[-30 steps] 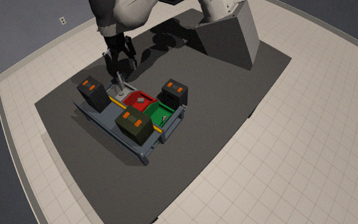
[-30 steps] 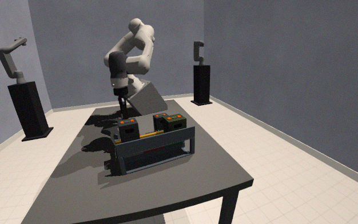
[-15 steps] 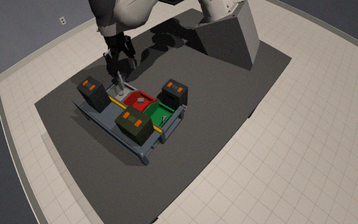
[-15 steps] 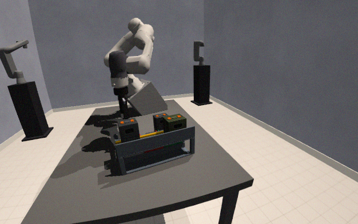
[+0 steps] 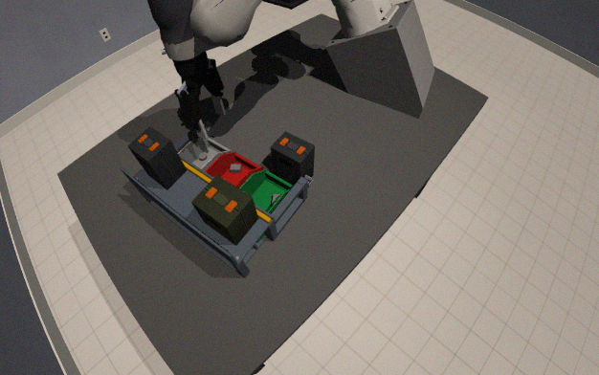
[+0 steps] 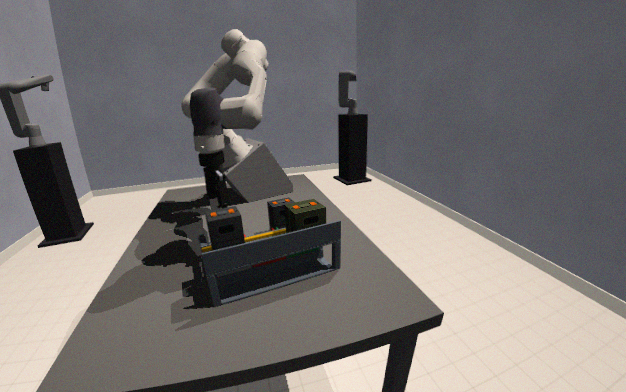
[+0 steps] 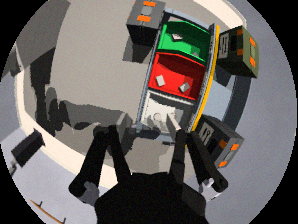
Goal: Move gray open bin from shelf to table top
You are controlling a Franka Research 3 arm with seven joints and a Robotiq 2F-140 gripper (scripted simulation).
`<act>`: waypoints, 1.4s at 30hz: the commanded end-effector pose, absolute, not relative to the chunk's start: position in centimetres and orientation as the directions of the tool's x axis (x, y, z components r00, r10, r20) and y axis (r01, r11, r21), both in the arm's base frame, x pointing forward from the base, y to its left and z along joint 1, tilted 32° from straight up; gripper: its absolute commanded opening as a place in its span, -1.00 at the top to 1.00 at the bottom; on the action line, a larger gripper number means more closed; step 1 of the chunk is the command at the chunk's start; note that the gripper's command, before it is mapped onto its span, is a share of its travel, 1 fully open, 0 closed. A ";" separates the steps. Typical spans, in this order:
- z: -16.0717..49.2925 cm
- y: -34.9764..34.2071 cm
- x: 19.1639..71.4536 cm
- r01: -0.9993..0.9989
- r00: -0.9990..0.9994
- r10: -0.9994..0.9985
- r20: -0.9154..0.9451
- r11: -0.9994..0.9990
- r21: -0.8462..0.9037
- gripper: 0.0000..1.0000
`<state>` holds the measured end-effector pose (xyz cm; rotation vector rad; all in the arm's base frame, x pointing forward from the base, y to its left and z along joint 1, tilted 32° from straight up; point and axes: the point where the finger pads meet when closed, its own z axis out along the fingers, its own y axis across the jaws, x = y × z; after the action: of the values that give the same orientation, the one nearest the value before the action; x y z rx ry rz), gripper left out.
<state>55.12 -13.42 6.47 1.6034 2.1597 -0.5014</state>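
Observation:
The gray open bin (image 5: 189, 152) (image 7: 168, 104) sits in the end place of the shelf (image 5: 178, 195) (image 6: 272, 255), beside the red bin (image 5: 221, 167) (image 7: 176, 64); the green bin (image 5: 258, 186) (image 7: 192, 36) is beyond. A round part (image 5: 203, 156) (image 7: 157, 117) lies in the gray bin. My gripper (image 5: 212, 117) (image 7: 146, 118) is partly open and empty, pointing down. One fingertip is over the inside of the gray bin, the other outside it, on the open-front side. Whether the first touches the bin is unclear. In the exterior view the gray bin is hidden.
A dark case (image 5: 160, 158) (image 6: 225, 229) (image 7: 217, 137) and an olive case (image 5: 225, 210) (image 6: 306, 215) (image 7: 240, 52) stand on the shelf behind the yellow bar (image 5: 195, 170) (image 7: 208, 85). Another dark case (image 5: 292, 160) (image 7: 145, 22) stands in front of the green bin.

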 end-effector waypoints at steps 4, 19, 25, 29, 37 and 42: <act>6.5 -13.8 55.0 0.934 -0.342 0.786 -0.515 0.346 -0.092 -0.15; 6.5 -13.8 55.0 0.934 -0.342 0.786 -0.515 0.346 -0.092 -0.15; 6.5 -13.8 55.0 0.934 -0.342 0.786 -0.515 0.346 -0.092 -0.15; 6.5 -13.8 55.0 0.934 -0.342 0.786 -0.515 0.346 -0.092 -0.15; 6.4 -13.7 55.1 0.818 -0.565 0.675 -0.476 0.533 -0.216 -0.15; 6.4 -13.7 55.1 0.818 -0.565 0.675 -0.476 0.533 -0.216 -0.15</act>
<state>55.02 -13.39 6.27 1.3521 2.3683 -0.5761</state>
